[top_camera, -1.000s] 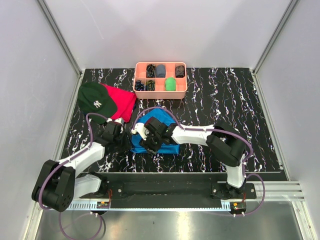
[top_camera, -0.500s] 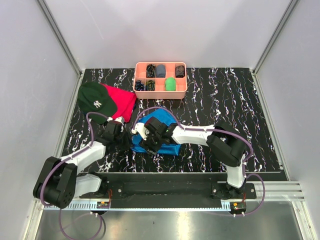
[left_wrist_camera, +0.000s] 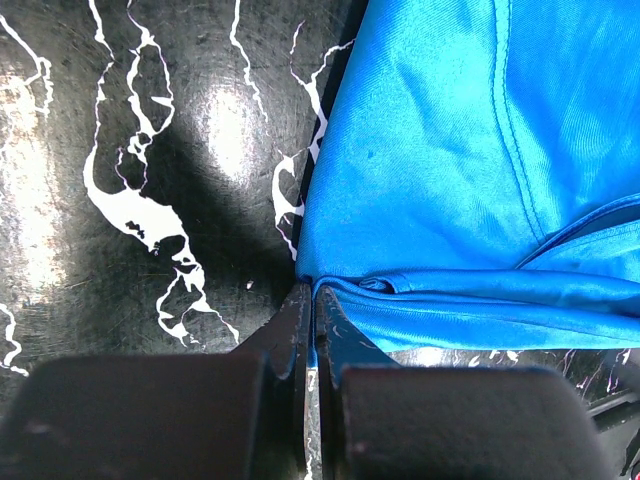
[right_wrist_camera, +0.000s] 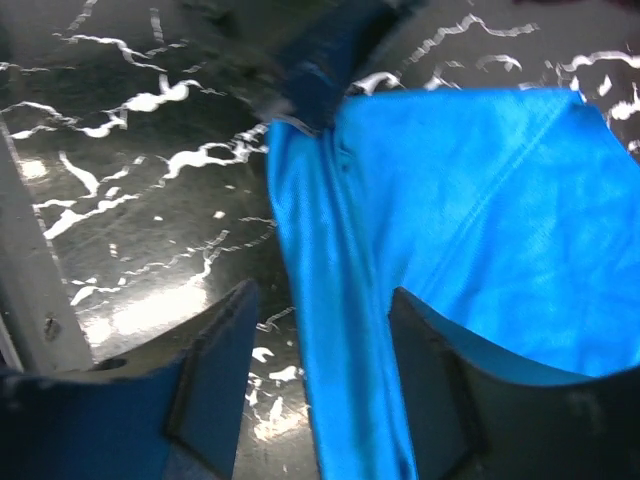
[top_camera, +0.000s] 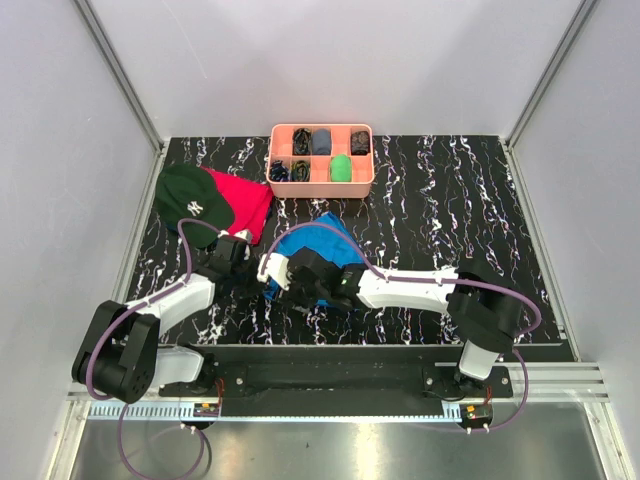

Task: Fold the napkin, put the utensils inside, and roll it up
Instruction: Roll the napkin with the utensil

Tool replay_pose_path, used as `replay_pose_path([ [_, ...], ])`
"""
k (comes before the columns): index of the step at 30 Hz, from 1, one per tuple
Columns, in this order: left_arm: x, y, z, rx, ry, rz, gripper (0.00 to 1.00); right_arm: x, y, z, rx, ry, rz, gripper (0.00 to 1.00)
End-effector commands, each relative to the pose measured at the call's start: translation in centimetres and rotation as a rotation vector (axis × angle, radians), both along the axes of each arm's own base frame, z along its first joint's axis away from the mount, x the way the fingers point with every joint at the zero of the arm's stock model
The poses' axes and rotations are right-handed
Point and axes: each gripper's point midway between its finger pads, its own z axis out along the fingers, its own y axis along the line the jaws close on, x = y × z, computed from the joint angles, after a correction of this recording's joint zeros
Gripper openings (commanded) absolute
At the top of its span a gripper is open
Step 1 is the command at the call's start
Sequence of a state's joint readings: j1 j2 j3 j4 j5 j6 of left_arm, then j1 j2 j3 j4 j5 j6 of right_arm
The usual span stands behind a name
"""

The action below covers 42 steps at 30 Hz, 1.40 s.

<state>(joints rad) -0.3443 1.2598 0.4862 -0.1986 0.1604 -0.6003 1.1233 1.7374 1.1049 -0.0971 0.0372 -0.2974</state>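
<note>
black marbled tabletop (top_camera: 450,200): thin bright blue cloth napkin (top_camera: 316,240) barely folded, corner pinched by left gripper (left_wrist_camera: 313,310), right gripper (right_wrist_camera: 320,355) spread; utensils unseen.

Two white arms (top_camera: 400,285) with black joints, looping purple cables (top_camera: 186,240).

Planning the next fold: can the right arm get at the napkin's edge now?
Probably yes: the right gripper is open astride the napkin edge, nothing in the way; the left gripper pinches only a corner.
</note>
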Motion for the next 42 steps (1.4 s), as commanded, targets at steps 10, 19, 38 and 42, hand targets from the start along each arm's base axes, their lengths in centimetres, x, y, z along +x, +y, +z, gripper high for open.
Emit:
replay_pose_path([
  [10,-0.9,0.2,-0.4,0.020,0.057,-0.029,0.00,0.3,0.3,-3.4,-0.086,-0.044,0.021,0.58],
  [19,-0.9,0.0,-0.4,0.013,0.056,-0.039,0.00,1.4,-0.9,-5.4,-0.170,-0.081,-0.021,0.65],
  [38,0.1,0.6,2.0,0.015,-0.040,0.007,0.19,-2.1,-2.4,-8.9,-0.242,0.246,0.051,0.34],
  [42,-0.3,1.4,3.1,0.010,-0.083,0.053,0.30,-2.8,-2.5,-9.0,-0.227,0.333,0.065,0.33],
])
